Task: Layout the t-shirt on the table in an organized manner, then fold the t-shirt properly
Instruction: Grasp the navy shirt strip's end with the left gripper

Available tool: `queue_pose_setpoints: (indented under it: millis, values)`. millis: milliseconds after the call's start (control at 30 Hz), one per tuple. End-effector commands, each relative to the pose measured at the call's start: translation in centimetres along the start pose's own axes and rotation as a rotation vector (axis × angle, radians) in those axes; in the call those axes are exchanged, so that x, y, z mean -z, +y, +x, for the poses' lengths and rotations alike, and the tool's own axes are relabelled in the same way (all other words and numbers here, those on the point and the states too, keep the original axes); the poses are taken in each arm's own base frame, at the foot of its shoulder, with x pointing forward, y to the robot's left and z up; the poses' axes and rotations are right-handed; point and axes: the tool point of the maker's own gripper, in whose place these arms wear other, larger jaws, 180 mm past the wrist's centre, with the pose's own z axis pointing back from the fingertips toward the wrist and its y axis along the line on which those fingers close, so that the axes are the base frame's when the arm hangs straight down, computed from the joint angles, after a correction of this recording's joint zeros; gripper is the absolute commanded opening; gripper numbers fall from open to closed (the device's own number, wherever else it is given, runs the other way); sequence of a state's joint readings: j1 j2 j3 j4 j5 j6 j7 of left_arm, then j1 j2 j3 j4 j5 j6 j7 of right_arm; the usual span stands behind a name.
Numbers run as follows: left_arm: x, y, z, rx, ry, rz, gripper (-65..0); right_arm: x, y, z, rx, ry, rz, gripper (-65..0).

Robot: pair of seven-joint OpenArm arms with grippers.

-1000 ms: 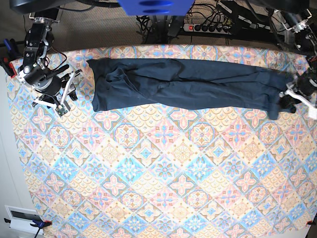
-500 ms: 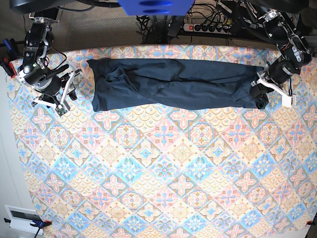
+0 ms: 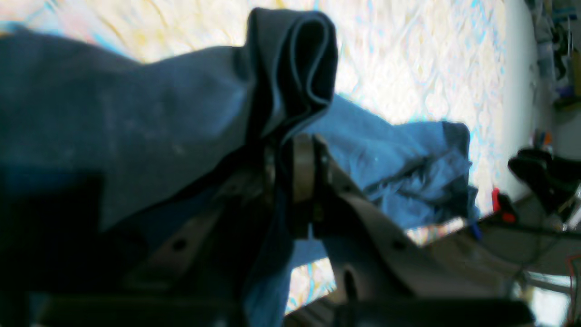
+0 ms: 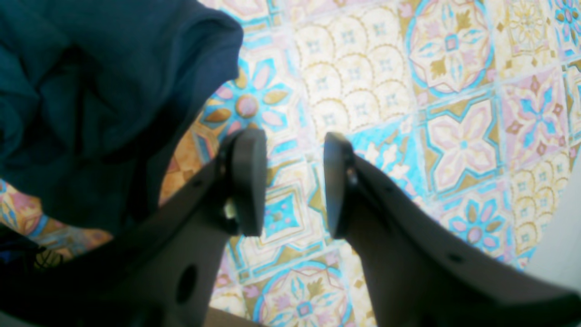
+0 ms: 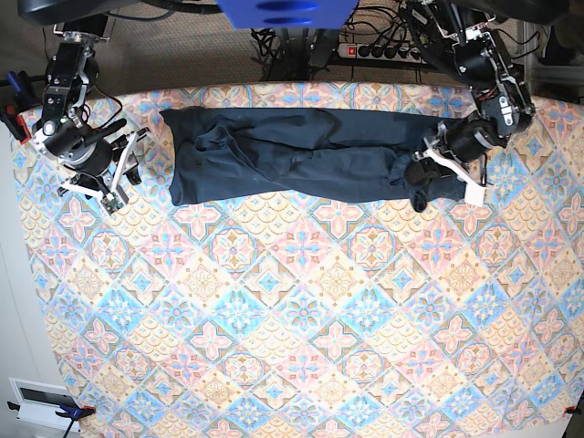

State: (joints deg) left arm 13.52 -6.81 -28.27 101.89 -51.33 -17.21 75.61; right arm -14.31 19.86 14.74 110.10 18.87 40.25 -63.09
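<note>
The dark navy t-shirt (image 5: 301, 155) lies as a long band across the far part of the table (image 5: 301, 310). My left gripper (image 5: 418, 175) is shut on the t-shirt's right end and holds it bunched over the band. In the left wrist view the fingers (image 3: 302, 168) pinch a fold of the t-shirt (image 3: 136, 113). My right gripper (image 5: 128, 169) is open and empty just left of the t-shirt's left end. In the right wrist view the open gripper (image 4: 295, 181) hovers over the table (image 4: 454, 113), with the t-shirt (image 4: 91, 68) at upper left.
A power strip with cables (image 5: 383, 50) lies behind the table's far edge. Clamps (image 5: 14, 119) sit on the table's left edge. A white box (image 5: 41, 397) is off the near left corner.
My left gripper has moved left along the far side, from the table's right edge inward, carrying the t-shirt's right end over the band. The right arm has not moved.
</note>
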Motion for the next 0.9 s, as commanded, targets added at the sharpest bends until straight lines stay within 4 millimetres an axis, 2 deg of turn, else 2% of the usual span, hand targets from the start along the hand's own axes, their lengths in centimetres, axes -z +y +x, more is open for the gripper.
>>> queue_pose_setpoints:
  millis: [0, 300, 433, 533, 633, 867]
  values:
    - [0.0, -0.6, 0.8, 0.012, -0.023, -0.024, -65.0, -0.5, -0.8, 1.0, -0.01, -0.036, -0.022, -44.4]
    - [0.6, -1.6, 0.2, 0.034, 0.008, -0.057, -63.8, -0.5, -0.8, 1.0, -0.01, -0.037, -0.021, -44.4]
    - [-0.9, -4.6, 2.2, 0.071, -0.077, -0.15, -44.5, -0.5, -0.8, 1.0, -0.01, -0.037, -0.021, -44.4]
    - [-2.6, -5.6, 3.4, 0.058, -0.138, -0.201, -32.2, -0.6, -0.8, 1.1, -0.011, -0.04, -0.021, -44.4]
    - [-4.1, -4.2, 4.8, 0.067, -0.17, -0.175, -25.6, -0.6, -0.8, 1.1, -0.01, -0.04, -0.023, -44.4]
    - [-6.2, -0.5, 4.5, 0.135, -0.09, -0.057, -29.7, -1.1, -1.9, 0.7, 0.01, -0.037, -0.054, -44.4]
